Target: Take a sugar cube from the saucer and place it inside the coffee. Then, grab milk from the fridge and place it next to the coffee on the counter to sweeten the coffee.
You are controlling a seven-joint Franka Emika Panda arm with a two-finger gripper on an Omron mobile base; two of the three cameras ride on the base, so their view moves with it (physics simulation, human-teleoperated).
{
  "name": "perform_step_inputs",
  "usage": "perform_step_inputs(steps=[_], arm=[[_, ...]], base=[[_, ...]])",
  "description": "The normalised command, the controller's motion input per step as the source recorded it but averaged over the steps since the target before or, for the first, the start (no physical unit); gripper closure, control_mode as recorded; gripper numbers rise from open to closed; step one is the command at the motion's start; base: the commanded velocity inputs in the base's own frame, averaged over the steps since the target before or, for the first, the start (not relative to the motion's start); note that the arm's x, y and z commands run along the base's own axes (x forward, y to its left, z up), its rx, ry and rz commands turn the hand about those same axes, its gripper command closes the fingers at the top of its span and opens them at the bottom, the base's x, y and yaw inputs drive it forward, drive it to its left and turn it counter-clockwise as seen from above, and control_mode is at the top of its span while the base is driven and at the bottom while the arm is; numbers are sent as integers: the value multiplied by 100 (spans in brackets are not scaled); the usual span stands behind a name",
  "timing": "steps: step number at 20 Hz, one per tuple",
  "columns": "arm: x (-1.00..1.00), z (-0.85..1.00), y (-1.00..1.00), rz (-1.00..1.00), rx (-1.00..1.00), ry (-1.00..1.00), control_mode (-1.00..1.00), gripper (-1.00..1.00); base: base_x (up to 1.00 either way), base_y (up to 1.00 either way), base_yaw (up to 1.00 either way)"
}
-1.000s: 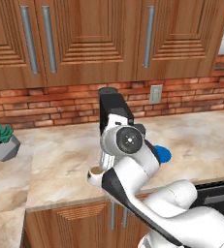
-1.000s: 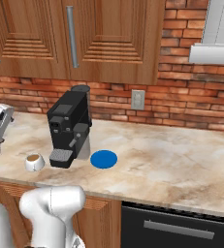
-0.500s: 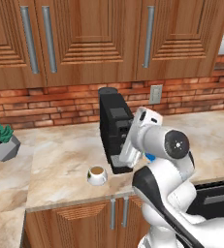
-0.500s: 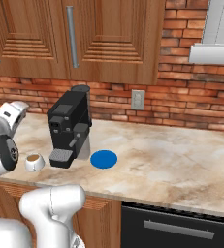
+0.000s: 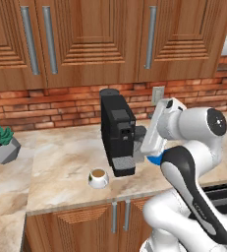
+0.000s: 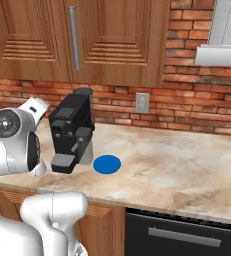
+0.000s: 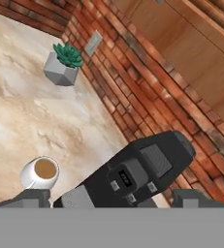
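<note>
Your end effector (image 7: 108, 201) has its fingers spread wide and holds nothing. No sugar cube is discernible on the saucer (image 6: 107, 164), which lies on the counter (image 6: 187, 165) just beside the coffee machine (image 6: 72, 132); expect something tiny, light and crumbly, so pinch opposite faces gently. The coffee (image 5: 99, 177) stands at the machine's other side. Since half a second ago, the arm has swung further right across the machine.

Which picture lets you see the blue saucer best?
The right base view: there the saucer lies whole on the counter, just right of the coffee machine. In the left base view a blue sliver of it peeks out behind the arm.
</note>
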Motion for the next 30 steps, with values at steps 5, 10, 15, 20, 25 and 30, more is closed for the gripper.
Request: perform_step_inputs(steps=[5, 10, 15, 20, 25, 30], arm=[[-1, 0, 0, 0, 0, 1, 100, -100], [0, 0, 0, 0, 0, 0, 100, -100], [0, 0, 0, 0, 0, 0, 100, -100], [0, 0, 0, 0, 0, 0, 100, -100], [0, 0, 0, 0, 0, 0, 100, -100], [0, 0, 0, 0, 0, 0, 100, -100]], base=[[-4, -2, -1], [-32, -38, 12], [-62, -58, 52], [-59, -31, 90], [-37, -6, 100], [-30, -5, 100]])
